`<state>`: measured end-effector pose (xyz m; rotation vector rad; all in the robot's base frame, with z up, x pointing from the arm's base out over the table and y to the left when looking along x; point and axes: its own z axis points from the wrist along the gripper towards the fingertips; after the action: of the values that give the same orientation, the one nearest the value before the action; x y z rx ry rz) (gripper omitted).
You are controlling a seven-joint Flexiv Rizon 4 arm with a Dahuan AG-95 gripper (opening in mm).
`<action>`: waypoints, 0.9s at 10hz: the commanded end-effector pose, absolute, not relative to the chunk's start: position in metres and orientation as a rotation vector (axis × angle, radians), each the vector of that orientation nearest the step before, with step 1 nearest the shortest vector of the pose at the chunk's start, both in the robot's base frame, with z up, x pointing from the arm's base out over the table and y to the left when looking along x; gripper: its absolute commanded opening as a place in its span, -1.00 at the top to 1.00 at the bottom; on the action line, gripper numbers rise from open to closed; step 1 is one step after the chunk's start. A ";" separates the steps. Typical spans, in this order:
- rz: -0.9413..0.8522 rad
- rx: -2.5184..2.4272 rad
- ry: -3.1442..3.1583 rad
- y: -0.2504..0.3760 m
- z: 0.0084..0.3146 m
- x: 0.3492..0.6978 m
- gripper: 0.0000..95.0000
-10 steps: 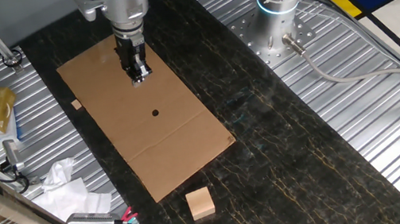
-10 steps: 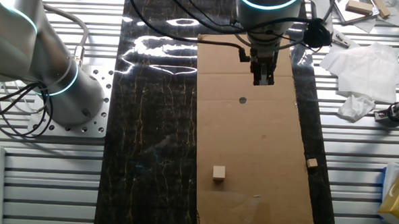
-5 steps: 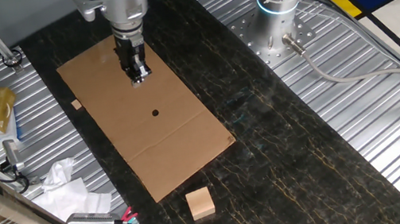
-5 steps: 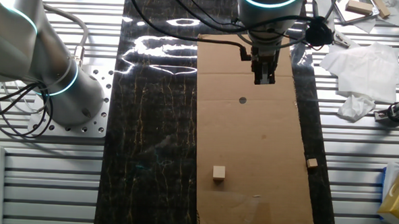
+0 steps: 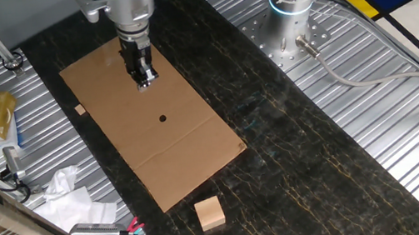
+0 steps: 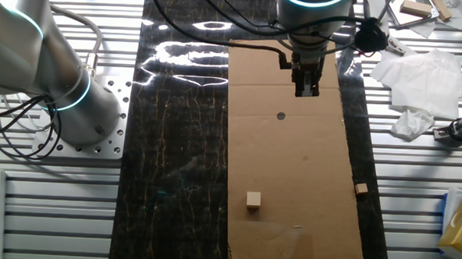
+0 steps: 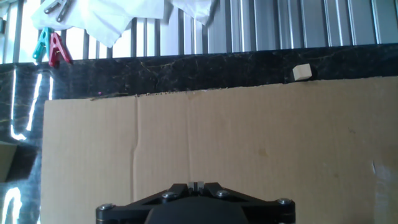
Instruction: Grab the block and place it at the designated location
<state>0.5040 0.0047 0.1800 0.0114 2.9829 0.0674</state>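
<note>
gripper [image 5: 146, 80] at upper centre of the cardboard sheet [image 5: 198, 149], jaws narrow, apparently holding nothing. Black dot [image 5: 162, 117] just below. Block [image 6: 253, 198] lower centre, other fixed view.

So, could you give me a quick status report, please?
End effector looks shut, empty, over the flat brown cardboard sheet. Tiny pale beige wooden cube on sheet, apart from small round black dot. Nothing between them.
</note>
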 end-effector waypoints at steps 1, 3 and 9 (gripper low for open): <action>0.069 0.007 2.983 0.005 0.180 0.505 1.00; 0.068 0.003 2.988 0.006 0.182 0.507 1.00; 0.071 0.000 2.995 0.011 0.188 0.515 1.00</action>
<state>0.5154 0.0109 0.1879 -0.0001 2.9954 0.0718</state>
